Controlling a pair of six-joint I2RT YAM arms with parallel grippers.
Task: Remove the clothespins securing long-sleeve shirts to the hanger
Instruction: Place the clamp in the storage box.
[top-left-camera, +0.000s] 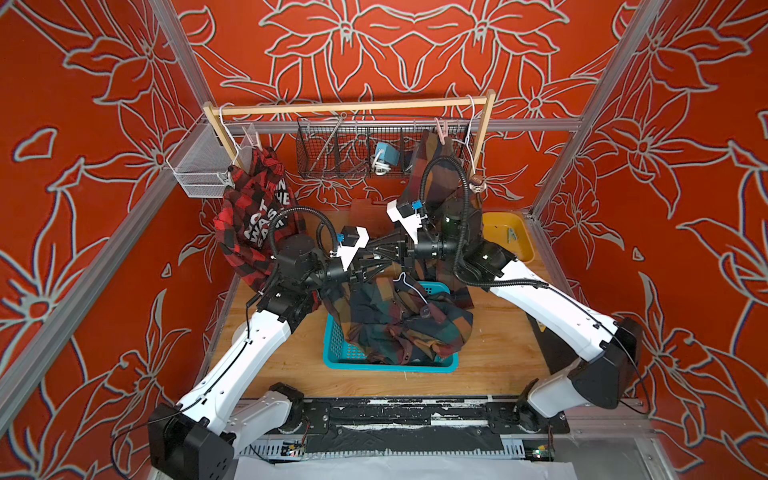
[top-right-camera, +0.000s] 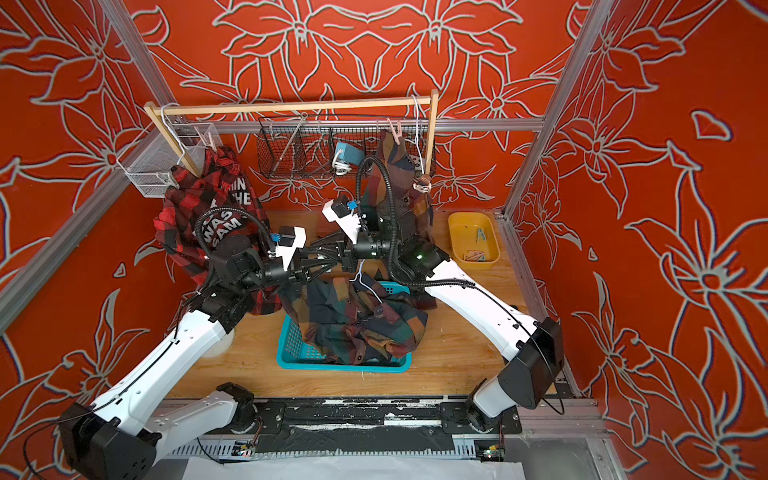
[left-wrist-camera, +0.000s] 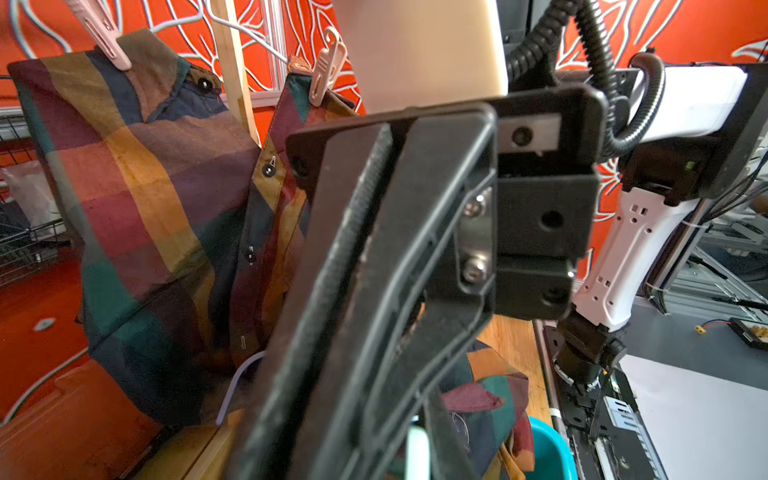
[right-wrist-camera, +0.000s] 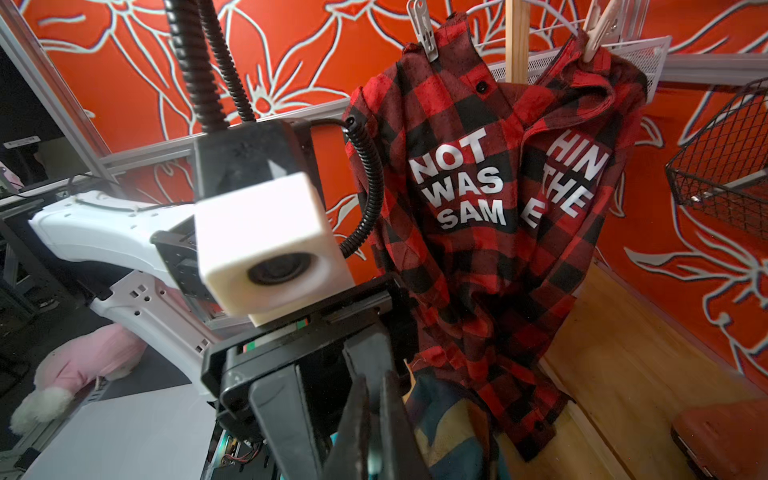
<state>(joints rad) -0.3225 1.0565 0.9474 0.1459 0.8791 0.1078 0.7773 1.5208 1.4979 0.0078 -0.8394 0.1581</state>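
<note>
My left tool (top-left-camera: 381, 265) and right tool (top-left-camera: 374, 250) met tip to tip, pointing at each other, above the far edge of the teal basket (top-left-camera: 386, 368). The right tool's fingers (left-wrist-camera: 419, 257) were pressed flat together along their length, and I could not tell whether anything was nipped at their tips. The left tool's jaws stood open, with a clear gap. A pale sliver (left-wrist-camera: 417, 451) showed close by them in the left wrist view, but I could not tell whether it was a clothespin or whether it was gripped. Directly below both tools a dark check shirt (top-left-camera: 409, 328) lay crumpled in the basket, with a white wire hanger (top-left-camera: 411, 286) on top of it. Behind my right tool and a little to its right, the second dark check shirt (top-left-camera: 436, 183) hung from the wooden rail (top-left-camera: 345, 106). A pink clothespin (top-left-camera: 441, 131) held it at one shoulder and a cream-pink clothespin (left-wrist-camera: 328, 66) at the other. Well to the left of my left tool, and farther back, hung the red-and-black shirt (top-left-camera: 241, 216) with white lettering. It had a grey-white clothespin (right-wrist-camera: 426, 33) and a cream clothespin (right-wrist-camera: 598, 33) on its shoulders. To the right of my right tool, past its arm, a yellow tray (top-right-camera: 455, 226) on the worktop (top-left-camera: 498, 353) held loose clothespins (top-right-camera: 481, 235).
</note>
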